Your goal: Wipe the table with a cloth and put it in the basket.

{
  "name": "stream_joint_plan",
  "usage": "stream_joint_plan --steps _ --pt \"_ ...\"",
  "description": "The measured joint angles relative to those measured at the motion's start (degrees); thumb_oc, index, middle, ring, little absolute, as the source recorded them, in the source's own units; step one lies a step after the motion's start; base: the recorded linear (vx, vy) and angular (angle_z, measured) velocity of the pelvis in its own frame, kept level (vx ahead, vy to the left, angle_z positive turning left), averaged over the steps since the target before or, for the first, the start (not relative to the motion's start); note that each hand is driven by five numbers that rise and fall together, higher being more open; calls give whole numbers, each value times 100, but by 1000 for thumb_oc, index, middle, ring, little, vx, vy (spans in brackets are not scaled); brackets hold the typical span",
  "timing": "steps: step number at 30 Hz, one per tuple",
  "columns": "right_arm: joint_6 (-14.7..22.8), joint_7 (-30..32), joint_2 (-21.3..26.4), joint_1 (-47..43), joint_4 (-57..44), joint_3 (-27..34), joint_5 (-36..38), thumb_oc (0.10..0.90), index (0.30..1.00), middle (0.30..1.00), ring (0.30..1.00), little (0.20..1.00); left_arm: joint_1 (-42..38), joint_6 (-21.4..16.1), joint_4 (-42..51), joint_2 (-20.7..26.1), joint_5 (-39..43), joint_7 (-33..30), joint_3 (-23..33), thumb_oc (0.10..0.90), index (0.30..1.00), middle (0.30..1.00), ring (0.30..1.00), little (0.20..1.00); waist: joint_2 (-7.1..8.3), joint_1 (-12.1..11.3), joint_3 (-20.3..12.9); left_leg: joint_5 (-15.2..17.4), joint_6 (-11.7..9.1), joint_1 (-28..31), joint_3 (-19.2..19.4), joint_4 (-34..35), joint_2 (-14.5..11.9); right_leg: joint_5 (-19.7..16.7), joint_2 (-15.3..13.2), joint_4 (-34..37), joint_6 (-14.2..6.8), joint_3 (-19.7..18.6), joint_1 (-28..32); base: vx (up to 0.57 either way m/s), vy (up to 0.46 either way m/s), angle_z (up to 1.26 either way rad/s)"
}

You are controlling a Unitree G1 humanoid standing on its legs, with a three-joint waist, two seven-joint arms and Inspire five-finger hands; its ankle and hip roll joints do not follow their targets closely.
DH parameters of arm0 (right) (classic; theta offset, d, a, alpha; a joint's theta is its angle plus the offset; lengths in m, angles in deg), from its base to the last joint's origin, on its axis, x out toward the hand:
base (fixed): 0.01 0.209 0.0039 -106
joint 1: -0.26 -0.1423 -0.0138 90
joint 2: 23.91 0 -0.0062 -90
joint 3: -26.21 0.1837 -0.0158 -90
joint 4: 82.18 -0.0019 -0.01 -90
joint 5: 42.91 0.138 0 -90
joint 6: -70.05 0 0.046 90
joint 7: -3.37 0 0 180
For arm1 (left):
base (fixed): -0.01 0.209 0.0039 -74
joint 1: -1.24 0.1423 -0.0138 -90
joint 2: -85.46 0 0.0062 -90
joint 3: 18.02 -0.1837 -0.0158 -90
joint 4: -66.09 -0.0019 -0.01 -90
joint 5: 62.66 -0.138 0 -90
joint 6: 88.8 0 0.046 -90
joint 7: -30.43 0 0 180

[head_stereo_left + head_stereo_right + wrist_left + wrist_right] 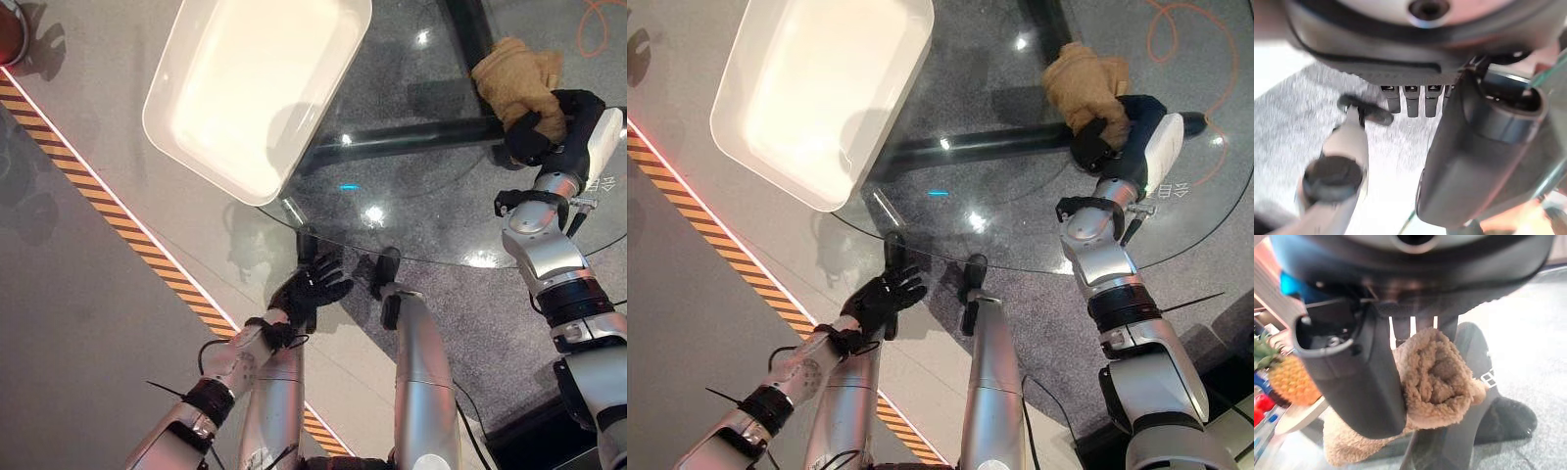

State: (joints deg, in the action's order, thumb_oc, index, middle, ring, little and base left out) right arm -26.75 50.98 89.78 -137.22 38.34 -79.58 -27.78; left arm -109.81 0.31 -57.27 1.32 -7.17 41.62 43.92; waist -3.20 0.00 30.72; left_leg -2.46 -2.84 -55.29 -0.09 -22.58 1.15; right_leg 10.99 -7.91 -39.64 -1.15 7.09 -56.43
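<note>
Tan cloth (517, 80) in right robot hand (534, 137) on glass table (411, 215)

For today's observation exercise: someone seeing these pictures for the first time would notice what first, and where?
Most striking is the tan fluffy cloth, bunched in the right robot hand on the far right of the round glass table. Next comes the big white basket, empty, overhanging the table's left edge. The left robot hand hangs open below the table's near edge, holding nothing.
</note>
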Motion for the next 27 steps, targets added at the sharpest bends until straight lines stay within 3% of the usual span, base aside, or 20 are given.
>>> stream_joint_plan --steps 11,27 --pt "251 1213 -2 93 329 707 312 100 300 300 300 200 52 -2 -47 115 99 -73 89 800 900 900 900 900 -5 6 3 9 34 28 98 55 47 -66 -13 84 -104 -141 4 -5 5 -3" --pt "322 1355 -27 93 187 783 246 100 300 300 300 200 75 4 -95 89 162 -71 116 800 900 900 900 900 -44 -2 18 -36 73 96 100 161 45 -87 -8 79 -79 -148 11 0 0 0"
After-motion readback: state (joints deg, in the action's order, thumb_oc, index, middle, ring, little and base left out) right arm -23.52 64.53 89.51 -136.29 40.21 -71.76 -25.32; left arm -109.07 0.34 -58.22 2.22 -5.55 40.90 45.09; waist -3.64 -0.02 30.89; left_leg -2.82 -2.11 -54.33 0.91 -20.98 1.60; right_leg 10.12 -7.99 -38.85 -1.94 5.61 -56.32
